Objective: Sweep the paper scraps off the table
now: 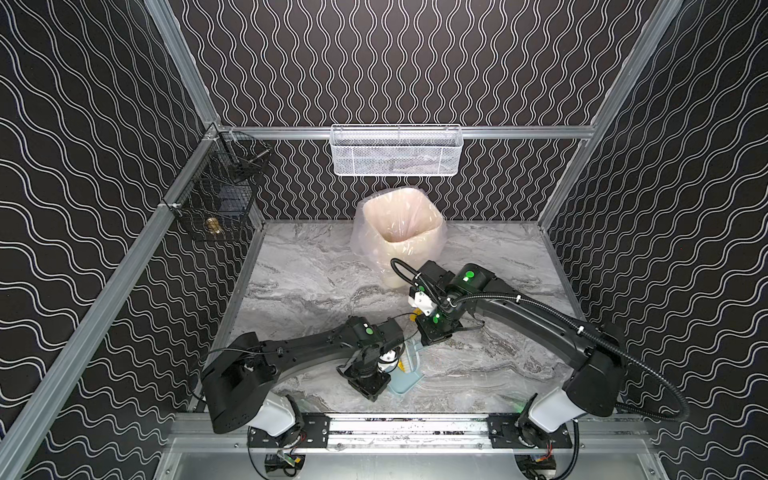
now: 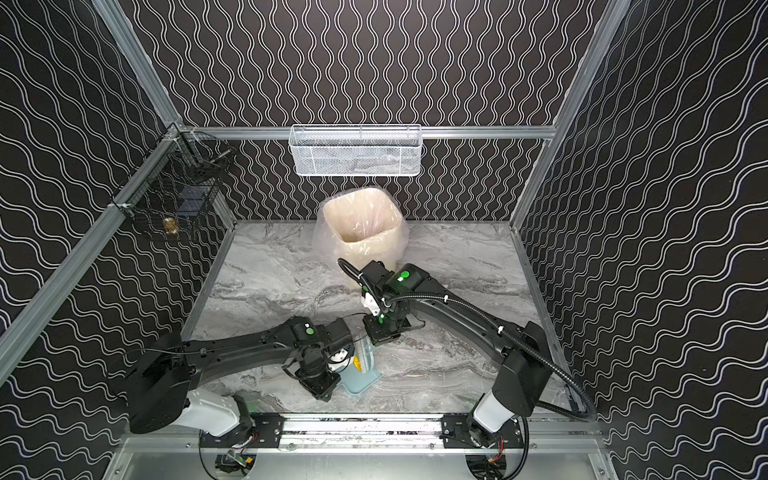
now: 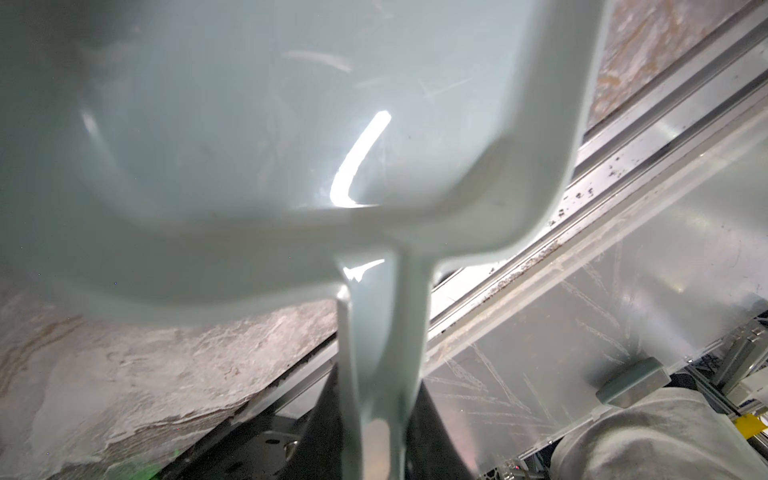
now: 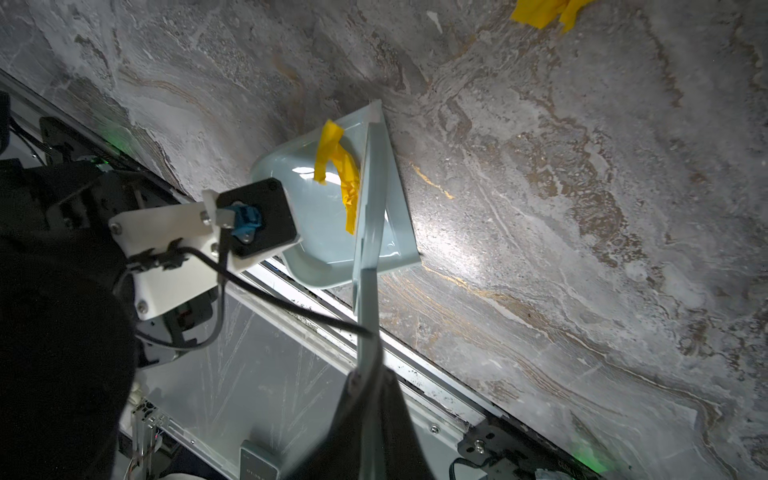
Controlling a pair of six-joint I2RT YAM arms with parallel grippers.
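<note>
Right wrist view: one yellow scrap (image 4: 338,174) in the dustpan (image 4: 316,241); second yellow scrap (image 4: 540,12) loose on the table (image 4: 540,249), unswept; right gripper (image 4: 368,386) closed on brush handle (image 4: 368,299); left gripper (image 3: 374,424) closed on dustpan handle (image 3: 382,332); task judged partway.

Black arms (image 1: 307,347), white bases (image 1: 272,411), green dots (image 1: 469,274), corrugated black cable (image 1: 486,296)

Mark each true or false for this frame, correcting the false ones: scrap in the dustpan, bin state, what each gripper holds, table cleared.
1. A yellow scrap lies in the dustpan. True.
2. The bin is tipped over. False: it stands upright.
3. The left gripper holds the dustpan's handle. True.
4. The right gripper is empty. False: it is shut on the brush.
5. The table is cleared of paper. False: another scrap lies on it.
</note>
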